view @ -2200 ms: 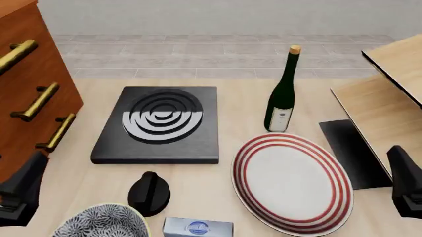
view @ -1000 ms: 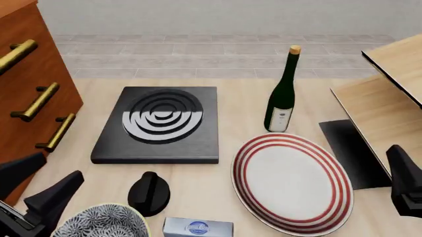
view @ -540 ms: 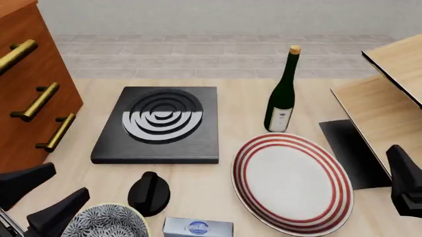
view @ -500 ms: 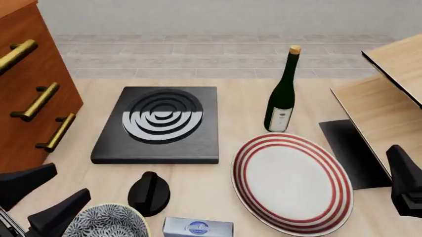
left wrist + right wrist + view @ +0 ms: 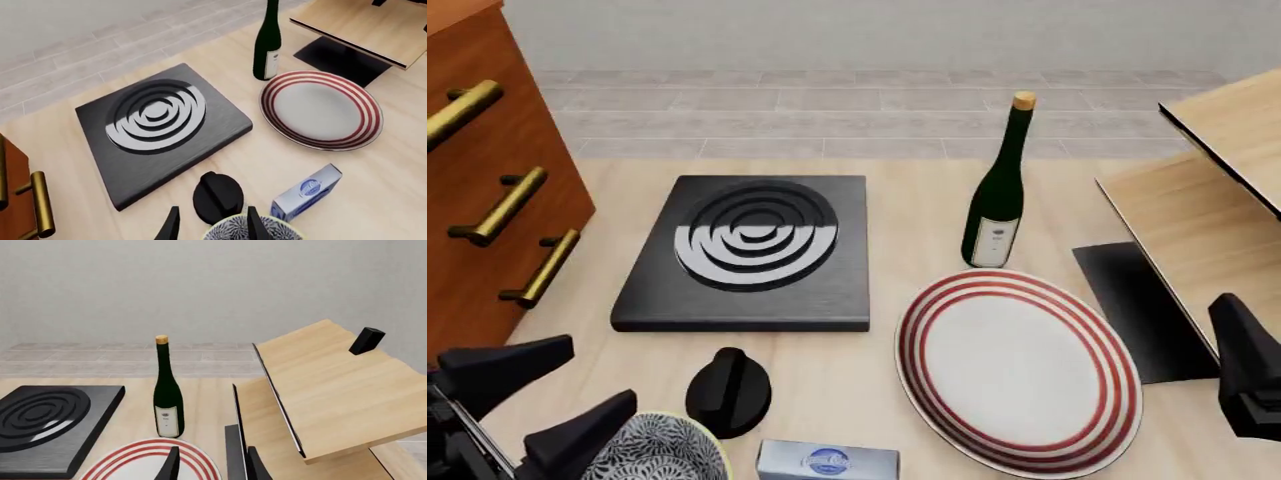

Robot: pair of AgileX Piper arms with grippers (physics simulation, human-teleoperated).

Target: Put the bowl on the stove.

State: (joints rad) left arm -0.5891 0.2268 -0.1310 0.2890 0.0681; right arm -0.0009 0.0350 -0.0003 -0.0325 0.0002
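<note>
The black-and-white floral bowl (image 5: 674,455) sits at the table's near edge, cut off by the frame. My left gripper (image 5: 554,400) is open just left of it, and one finger (image 5: 587,440) overlaps the bowl's left rim. In the left wrist view the bowl (image 5: 267,231) shows beside the open left gripper (image 5: 212,227). The black square stove (image 5: 747,250) with its ringed burner lies farther back, with nothing on it; it also shows as the stove (image 5: 157,125) and the stove (image 5: 47,415). My right gripper (image 5: 1248,370) hangs at the right edge and reads open as the right gripper (image 5: 212,465).
A black knob (image 5: 727,392) stands between bowl and stove. A small blue box (image 5: 827,462) lies right of the bowl. A red-ringed plate (image 5: 1014,365) and a green bottle (image 5: 1001,190) sit to the right. A wooden dresser (image 5: 481,180) is at left, a wooden shelf (image 5: 1214,220) at right.
My left gripper has moved right, up to the bowl's left rim, staying open. The right arm and the bowl have not moved.
</note>
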